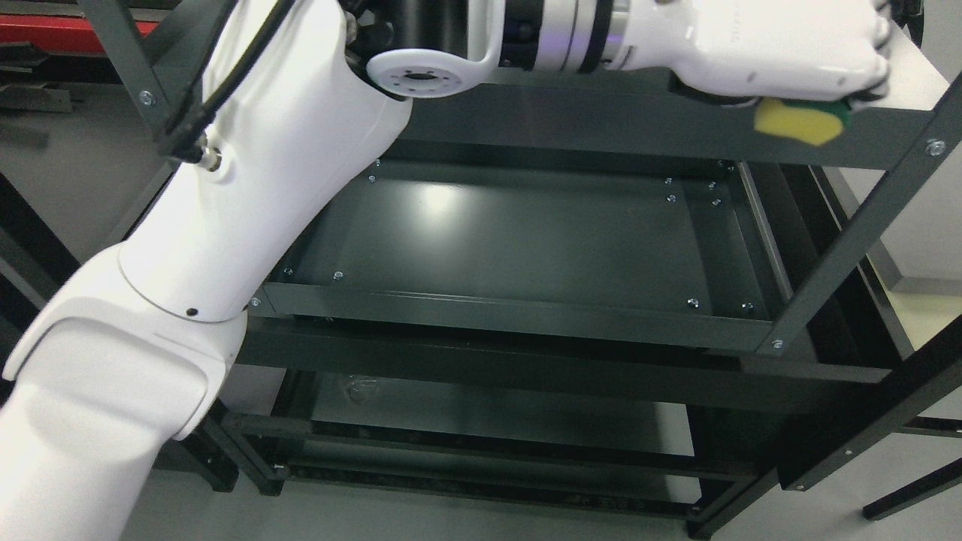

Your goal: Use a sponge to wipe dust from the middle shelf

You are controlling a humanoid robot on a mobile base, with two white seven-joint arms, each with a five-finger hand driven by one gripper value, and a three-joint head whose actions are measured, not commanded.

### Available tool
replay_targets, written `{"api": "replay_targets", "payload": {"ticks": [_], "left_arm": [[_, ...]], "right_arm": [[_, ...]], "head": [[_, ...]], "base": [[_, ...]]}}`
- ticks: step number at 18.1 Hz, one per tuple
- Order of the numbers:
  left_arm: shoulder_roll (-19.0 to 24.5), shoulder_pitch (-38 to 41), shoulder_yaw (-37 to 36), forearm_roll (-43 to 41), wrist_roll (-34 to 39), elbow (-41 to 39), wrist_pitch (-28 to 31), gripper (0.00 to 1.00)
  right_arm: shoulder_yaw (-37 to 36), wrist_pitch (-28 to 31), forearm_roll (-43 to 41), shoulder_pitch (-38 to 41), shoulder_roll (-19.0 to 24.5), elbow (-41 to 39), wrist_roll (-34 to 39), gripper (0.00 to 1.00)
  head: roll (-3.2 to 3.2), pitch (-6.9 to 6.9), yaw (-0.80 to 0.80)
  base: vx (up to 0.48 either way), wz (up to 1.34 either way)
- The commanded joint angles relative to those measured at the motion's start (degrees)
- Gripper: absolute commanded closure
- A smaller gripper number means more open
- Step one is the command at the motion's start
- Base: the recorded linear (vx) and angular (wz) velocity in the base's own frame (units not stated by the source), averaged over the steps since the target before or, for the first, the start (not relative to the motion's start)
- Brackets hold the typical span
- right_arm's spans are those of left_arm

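Note:
My left arm comes in from the lower left and reaches across the top of the picture. Its white hand (pixel 797 56) sits at the upper right, fingers curled around a yellow sponge (pixel 795 122) with a green scrub side. The sponge hangs at the front edge of the upper shelf board (pixel 913 75) of a dark metal rack. Below it lies the dark middle shelf (pixel 518 240), bare, with a light reflection near its back. The hand is well above that shelf. The right arm does not show.
The rack's angled upright (pixel 857 240) runs down the right side, its front rail (pixel 511 315) crosses the middle. A lower shelf (pixel 481 421) shows beneath. Grey floor lies around the rack; red framing (pixel 68 30) at the top left.

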Motion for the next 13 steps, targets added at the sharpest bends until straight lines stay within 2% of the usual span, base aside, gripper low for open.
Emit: {"api": "replay_targets", "payload": {"ticks": [1,7,13], "left_arm": [[5.6,3.1,3.8,-2.8,0.4,5.0,0.0,0.99],[6.7,5.4,4.4,-0.1,0.6,4.6,0.0,0.99],[16.3,5.5,4.3,9.4,0.5,0.0,0.0,0.99]], "right_arm": [[0.0,4.2,0.0,0.0,-1.0,-1.0,0.0,0.00],[0.0,4.2,0.0,0.0,-1.0,-1.0,0.0,0.00],[0.0,4.2,0.0,0.0,-1.0,-1.0,0.0,0.00]], "head": [[0.00,0.00,0.00],[0.00,0.00,0.00],[0.00,0.00,0.00]], "base": [[0.000,0.00],[0.000,0.00],[0.000,0.00]]}}
